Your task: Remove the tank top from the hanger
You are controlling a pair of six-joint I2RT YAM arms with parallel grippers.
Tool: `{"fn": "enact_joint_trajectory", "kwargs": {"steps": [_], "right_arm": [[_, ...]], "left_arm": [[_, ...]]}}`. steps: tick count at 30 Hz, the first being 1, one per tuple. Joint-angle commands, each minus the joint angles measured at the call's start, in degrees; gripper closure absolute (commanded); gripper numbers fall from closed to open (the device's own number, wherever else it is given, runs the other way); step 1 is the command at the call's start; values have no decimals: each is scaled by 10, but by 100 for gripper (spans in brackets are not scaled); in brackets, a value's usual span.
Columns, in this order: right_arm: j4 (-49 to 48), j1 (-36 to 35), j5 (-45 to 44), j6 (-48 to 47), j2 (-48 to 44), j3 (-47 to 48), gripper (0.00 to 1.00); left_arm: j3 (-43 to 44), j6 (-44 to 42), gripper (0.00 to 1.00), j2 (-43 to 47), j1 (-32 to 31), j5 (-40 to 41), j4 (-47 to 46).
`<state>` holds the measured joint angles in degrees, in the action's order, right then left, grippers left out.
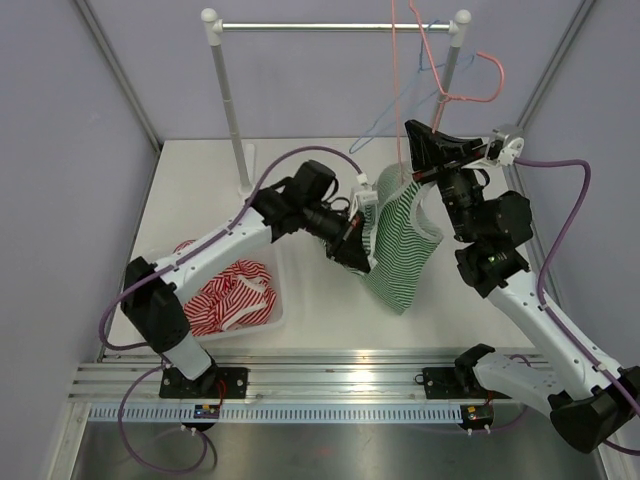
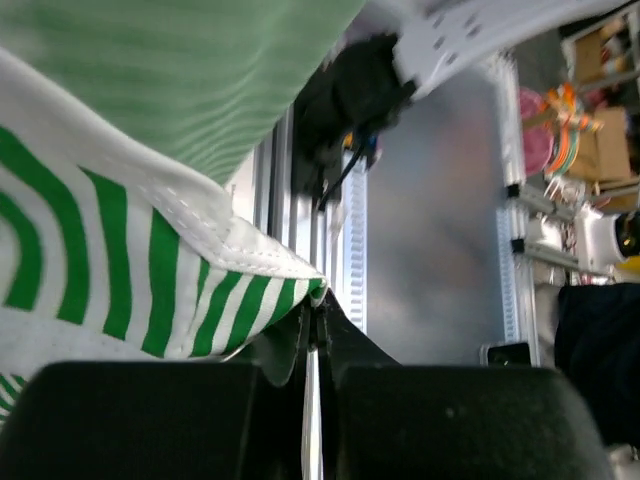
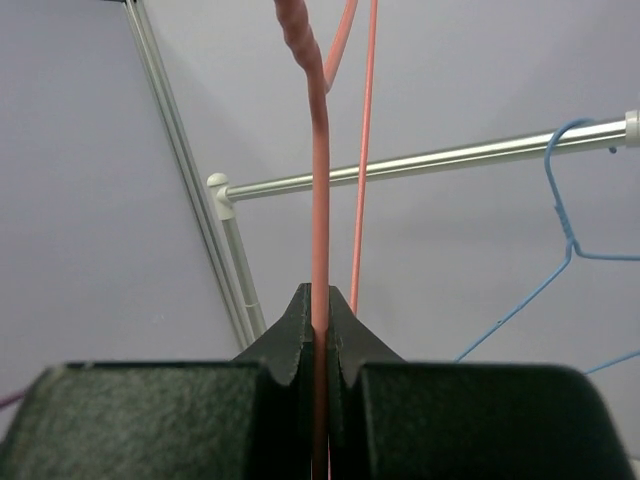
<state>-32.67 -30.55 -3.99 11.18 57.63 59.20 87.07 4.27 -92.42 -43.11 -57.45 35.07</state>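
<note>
The green-and-white striped tank top hangs in mid-air over the table, still on the pink hanger. My left gripper is shut on the top's left edge; in the left wrist view the jaws pinch the white hem of the fabric. My right gripper is above the top, shut on the pink hanger's wire; in the right wrist view the wire runs straight up out of the closed fingertips. The hanger's hook is off the rail.
A clothes rail on white posts stands at the back, with a blue hanger hanging from it. A white bin with red-and-white striped clothes sits at the left. Grey walls enclose the table.
</note>
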Motion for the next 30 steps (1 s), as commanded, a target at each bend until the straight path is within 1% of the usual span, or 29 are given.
{"fn": "enact_joint_trajectory", "kwargs": {"steps": [1, 2, 3, 6, 13, 15, 16, 17, 18, 19, 20, 21, 22, 24, 25, 26, 27, 29, 30], "right_arm": [[-91, -2, -33, -32, -1, 23, 100], [-88, -2, -34, -44, -3, 29, 100], [-86, -2, -33, -50, -4, 34, 100], [-49, -2, -42, -70, -7, 54, 100], [-22, -2, -59, -92, -18, 65, 100], [1, -2, -45, -95, -16, 79, 100], [24, -2, -22, -98, -16, 90, 100], [90, -2, -13, -98, -11, 120, 100], [131, -2, -8, -91, -8, 139, 100], [175, -2, -1, -88, -5, 161, 100], [265, -1, 2, -86, 5, 206, 100], [308, -2, 6, -86, 9, 229, 100], [379, -2, 5, -86, 14, 260, 100], [421, -2, 6, -78, 13, 278, 100], [456, -2, 6, -75, 11, 289, 100], [473, -2, 5, -66, 9, 296, 100], [490, -2, -6, -62, 8, 303, 100], [537, -2, -15, -47, 10, 323, 100], [553, -2, -35, -41, 13, 330, 100]], "left_arm": [[-26, -68, 100, -38, -38, 132, 88], [-25, -72, 100, -65, -47, 158, 98], [-23, -75, 100, -82, -66, 220, 125], [-41, -78, 100, -127, -99, 313, 143], [-88, -68, 100, -167, -125, 350, 147], [-91, -66, 100, -158, -127, 336, 142], [-90, -65, 100, -140, -127, 332, 139], [-88, -61, 100, -128, -126, 334, 136], [-83, -59, 100, -117, -126, 337, 134], [-69, -56, 100, -94, -126, 353, 132], [-63, -46, 100, -82, -126, 365, 129], [-55, -46, 100, -73, -125, 391, 121], [-42, -29, 96, -51, -123, 398, 118], [-27, -9, 69, -31, -117, 417, 112], [-22, -4, 29, -22, -116, 419, 110], [-12, -1, 19, -1, -112, 417, 110], [-9, 2, 3, 11, -111, 431, 108], [15, -2, 1, 35, -109, 443, 116], [27, -4, 1, 40, -109, 465, 135]]}}
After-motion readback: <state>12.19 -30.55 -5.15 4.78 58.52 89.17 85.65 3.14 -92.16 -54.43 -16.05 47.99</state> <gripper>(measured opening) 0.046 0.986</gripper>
